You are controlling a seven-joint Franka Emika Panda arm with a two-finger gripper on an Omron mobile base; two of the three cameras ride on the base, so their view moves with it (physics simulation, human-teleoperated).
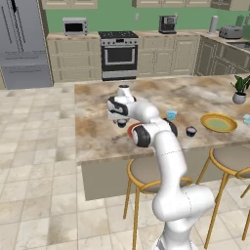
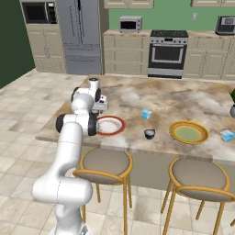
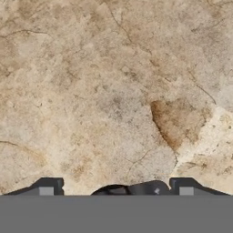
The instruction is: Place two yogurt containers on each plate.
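Counter (image 3: 113, 91) — dark cup (image 3: 129, 189) half-hidden

From my seat I see a marbled brown-and-cream bench (image 1: 97, 107) with two round stools (image 2: 104, 163) on golden legs tucked along its near edge, and a small potted plant (image 1: 239, 90) near its right end. Against the green back wall stand a black-and-steel stove (image 1: 118, 54), a microwave (image 1: 74, 26) on the cream cabinets to its left, a coffee machine (image 1: 167, 23), a toaster (image 1: 230, 32) and a steel fridge (image 1: 22, 41) at far left.
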